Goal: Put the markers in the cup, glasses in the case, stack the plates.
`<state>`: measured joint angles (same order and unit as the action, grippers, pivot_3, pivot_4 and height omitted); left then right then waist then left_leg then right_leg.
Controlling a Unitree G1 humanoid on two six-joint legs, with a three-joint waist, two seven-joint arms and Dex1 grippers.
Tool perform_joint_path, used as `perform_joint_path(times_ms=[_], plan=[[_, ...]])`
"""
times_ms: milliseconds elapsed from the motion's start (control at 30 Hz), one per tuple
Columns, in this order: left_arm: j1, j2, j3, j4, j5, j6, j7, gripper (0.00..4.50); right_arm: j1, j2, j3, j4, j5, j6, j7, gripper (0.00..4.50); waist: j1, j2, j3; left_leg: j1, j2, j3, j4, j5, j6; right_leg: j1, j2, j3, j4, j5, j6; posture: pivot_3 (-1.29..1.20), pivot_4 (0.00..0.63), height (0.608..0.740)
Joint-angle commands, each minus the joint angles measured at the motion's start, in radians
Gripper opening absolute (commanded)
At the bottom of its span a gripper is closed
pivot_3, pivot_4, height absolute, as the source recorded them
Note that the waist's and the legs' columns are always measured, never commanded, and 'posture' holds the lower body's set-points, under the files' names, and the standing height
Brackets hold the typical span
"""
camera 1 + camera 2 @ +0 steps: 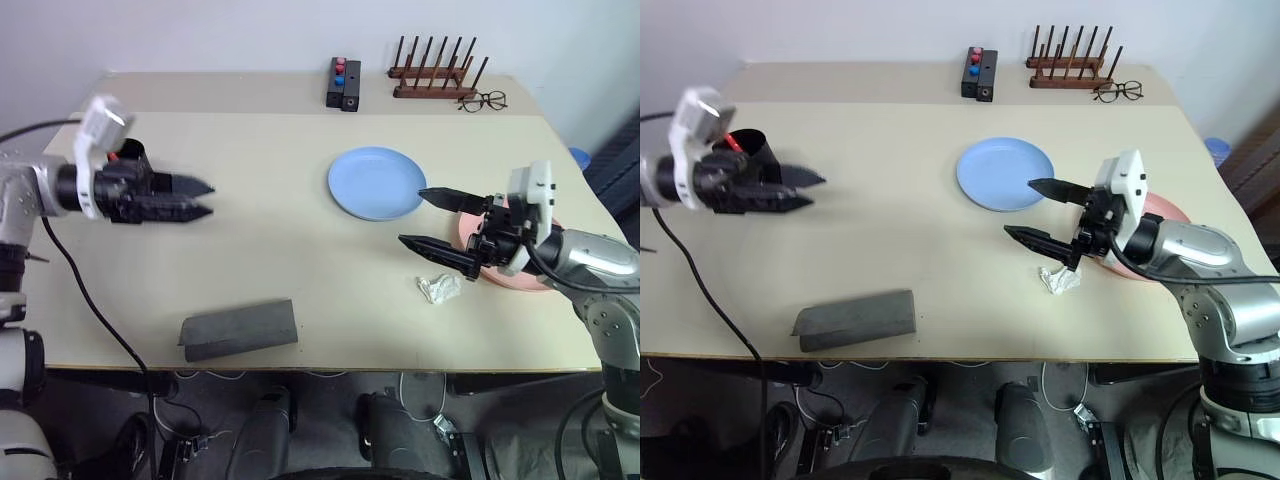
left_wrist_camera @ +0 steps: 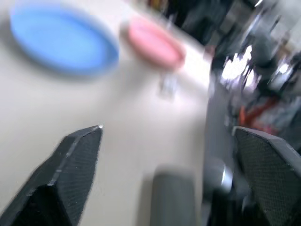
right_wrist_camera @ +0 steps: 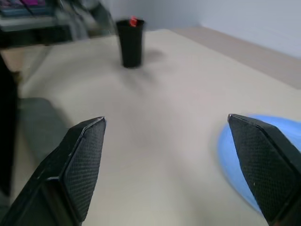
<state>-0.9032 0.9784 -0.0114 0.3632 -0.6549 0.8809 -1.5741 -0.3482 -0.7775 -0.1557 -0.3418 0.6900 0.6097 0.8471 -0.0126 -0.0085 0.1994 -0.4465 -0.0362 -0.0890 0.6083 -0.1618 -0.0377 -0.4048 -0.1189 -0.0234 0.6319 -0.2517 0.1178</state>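
Note:
The black cup (image 1: 752, 146) stands at the table's left side with a marker's red end (image 1: 732, 142) sticking out of it. My left gripper (image 1: 209, 199) hovers open just in front of the cup, pointing right, with nothing between its fingers. The light blue plate (image 1: 377, 182) lies mid-table. The pink plate (image 1: 1165, 212) lies at the right edge, partly behind my right gripper (image 1: 411, 216), which hangs open and empty between the two plates. The grey case (image 1: 240, 328) lies shut near the front edge. The glasses lie at the back of the table.
A crumpled white wrapper (image 1: 438, 288) lies just below the right gripper. At the back of the table stand a black box with red and blue buttons (image 1: 345, 83) and a wooden peg rack (image 1: 432, 75), with wire-framed eyeglasses (image 1: 484, 101) beside it.

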Motion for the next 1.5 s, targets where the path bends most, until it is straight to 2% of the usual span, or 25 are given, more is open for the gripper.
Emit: perform_joint_path(times_ms=[33,167,400,567,667,700,767,800,900,1000,1100,1333,1500], plan=[[0.063,-0.033,0.058,-0.098,-0.028,-0.033,0.033,4.46,-0.037,-0.043,0.035,0.068,-0.101,0.056,-0.075,4.24,0.000,0.000,0.000,0.000,0.000,0.000,0.000,0.000,0.000,0.000,0.000,0.000,0.000,0.000,0.000,0.00,0.150,0.740],[0.161,-0.063,0.090,-0.235,-0.065,-0.042,0.040,4.46,-0.006,-0.133,0.128,0.189,-0.302,0.062,-0.130,4.24,0.000,0.000,0.000,-0.001,0.000,0.002,-0.001,0.000,0.000,-0.002,0.000,0.002,0.000,0.000,0.000,0.00,0.150,0.740],[0.205,-0.097,0.111,-0.287,-0.072,-0.085,0.070,4.46,0.028,-0.158,0.098,0.206,-0.350,0.147,-0.153,4.24,-0.001,0.000,0.000,0.000,0.000,0.003,0.000,0.000,0.000,-0.001,0.000,0.002,0.001,0.000,0.000,0.00,0.150,0.740],[0.211,-0.107,0.111,-0.296,-0.073,-0.091,0.080,4.46,0.093,-0.205,0.122,0.217,-0.419,0.138,-0.144,4.24,0.001,0.000,0.000,0.000,0.000,0.003,0.000,0.000,0.000,-0.001,0.001,0.003,0.001,0.000,0.000,0.00,0.150,0.740],[0.221,-0.107,0.105,-0.298,-0.061,-0.114,0.077,4.50,0.095,-0.202,0.113,0.224,-0.416,0.158,-0.134,3.40,0.000,0.000,0.000,0.001,0.000,0.003,0.000,0.000,0.000,-0.001,0.001,0.003,0.001,0.000,0.000,0.00,0.150,0.740],[0.223,-0.107,0.104,-0.296,-0.060,-0.117,0.078,4.50,0.093,-0.199,0.111,0.228,-0.418,0.158,-0.134,2.99,-0.001,-0.001,0.000,0.001,0.000,0.003,0.000,0.000,0.000,-0.001,0.001,0.003,0.001,0.000,0.000,0.00,0.150,0.740],[0.223,-0.103,0.100,-0.293,-0.058,-0.114,0.079,4.50,0.087,-0.194,0.108,0.234,-0.411,0.166,-0.124,1.93,-0.001,0.000,0.000,0.001,0.000,0.004,0.000,0.000,0.000,-0.001,0.001,0.003,0.001,0.000,0.000,0.00,0.150,0.740],[0.222,-0.100,0.095,-0.290,-0.057,-0.107,0.078,4.50,0.085,-0.193,0.108,0.235,-0.414,0.165,-0.122,1.26,0.000,0.000,0.000,0.001,0.000,0.004,0.000,0.000,0.000,-0.001,0.001,0.003,0.001,0.000,0.000,0.00,0.150,0.740],[0.220,-0.099,0.097,-0.278,-0.053,-0.114,0.081,4.50,0.070,-0.190,0.122,0.238,-0.435,0.140,-0.122,0.04,-0.003,-0.001,0.000,0.001,0.000,0.004,0.000,0.000,0.000,0.000,0.001,0.003,0.001,0.000,0.000,0.00,0.150,0.740],[0.221,-0.099,0.101,-0.274,-0.052,-0.119,0.083,4.50,0.044,-0.170,0.121,0.239,-0.441,0.110,-0.117,0.04,-0.002,-0.002,0.000,0.002,0.000,0.004,0.001,0.000,0.000,0.000,0.001,0.003,0.001,0.001,0.000,0.00,0.150,0.740],[0.221,-0.107,0.107,-0.261,-0.047,-0.085,0.143,4.50,-0.009,-0.108,0.126,0.271,-0.464,-0.035,-0.127,0.04,-0.005,-0.002,0.000,0.002,0.000,0.004,0.000,0.000,0.000,0.000,0.001,0.003,0.000,0.001,0.000,0.00,0.150,0.740],[0.247,-0.161,0.146,-0.226,0.001,-0.189,0.263,4.50,-0.197,0.046,0.139,0.405,-0.550,-0.249,-0.221,0.04,-0.004,-0.001,0.000,0.002,0.000,0.005,0.000,0.000,0.000,-0.001,0.002,0.006,0.001,0.002,0.002,0.00,0.150,0.740],[0.251,-0.164,0.146,-0.215,0.014,-0.213,0.284,4.50,-0.218,0.073,0.142,0.436,-0.582,-0.315,-0.225,0.04,0.004,-0.001,0.001,0.002,-0.001,0.005,0.000,0.000,0.000,-0.001,0.002,0.006,0.001,0.003,0.004,0.00,0.150,0.740]])
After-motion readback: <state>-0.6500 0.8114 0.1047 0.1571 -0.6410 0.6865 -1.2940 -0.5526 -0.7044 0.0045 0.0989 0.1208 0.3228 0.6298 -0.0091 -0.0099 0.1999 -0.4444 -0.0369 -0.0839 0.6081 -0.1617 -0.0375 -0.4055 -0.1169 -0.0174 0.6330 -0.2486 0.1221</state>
